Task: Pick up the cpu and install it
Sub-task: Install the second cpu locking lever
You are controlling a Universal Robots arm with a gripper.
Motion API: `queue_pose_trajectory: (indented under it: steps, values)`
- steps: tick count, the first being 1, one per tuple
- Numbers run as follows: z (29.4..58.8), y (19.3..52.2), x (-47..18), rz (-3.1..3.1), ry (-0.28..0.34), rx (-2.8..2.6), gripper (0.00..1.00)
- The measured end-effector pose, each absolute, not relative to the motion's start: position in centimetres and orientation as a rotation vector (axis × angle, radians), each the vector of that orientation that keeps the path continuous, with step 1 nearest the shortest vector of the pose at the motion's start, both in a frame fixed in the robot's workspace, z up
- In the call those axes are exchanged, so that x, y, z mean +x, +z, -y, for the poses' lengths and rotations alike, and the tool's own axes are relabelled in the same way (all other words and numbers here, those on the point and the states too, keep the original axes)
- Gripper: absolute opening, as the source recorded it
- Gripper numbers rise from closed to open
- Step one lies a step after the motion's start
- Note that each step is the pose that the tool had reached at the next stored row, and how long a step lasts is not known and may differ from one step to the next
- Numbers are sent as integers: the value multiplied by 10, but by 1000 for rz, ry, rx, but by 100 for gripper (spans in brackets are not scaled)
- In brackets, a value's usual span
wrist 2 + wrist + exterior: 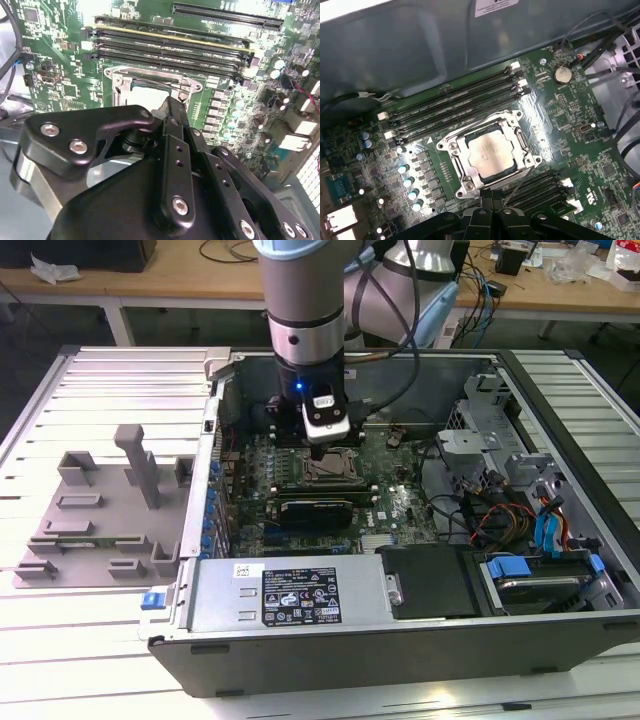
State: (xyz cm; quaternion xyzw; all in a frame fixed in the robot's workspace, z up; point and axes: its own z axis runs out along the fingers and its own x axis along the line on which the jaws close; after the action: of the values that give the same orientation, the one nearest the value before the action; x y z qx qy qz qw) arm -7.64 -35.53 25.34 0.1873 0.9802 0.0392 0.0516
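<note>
We see the cpu (489, 152) lying flat in its socket (451, 146) on the motherboard (555, 107), silvery face up; being square, it has no long axis. Our gripper (328, 447) hangs just above it; its fingers are closed, with nothing between them.

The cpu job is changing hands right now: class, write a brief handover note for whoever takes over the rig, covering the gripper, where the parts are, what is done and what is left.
Gripper: poised right over the socket inside the open computer case; it is shut and empty.
Cpu: in the first wrist view it lies flat inside the socket's metal frame on the motherboard, its silvery top uncovered, between the rows of memory slots.
Done: the cpu is in the socket.
Left: confirm it is seated squarely; that cannot be judged from here.
</note>
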Motion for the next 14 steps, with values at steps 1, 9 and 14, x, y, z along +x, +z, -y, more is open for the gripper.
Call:
queue_pose_trajectory:
  steps: [1,9,14]
  values:
    - [356,253,-76,-2986,119,558,11]
    - [374,251,-66,-3017,119,476,11]
    - [374,244,-66,-3021,119,454,11]
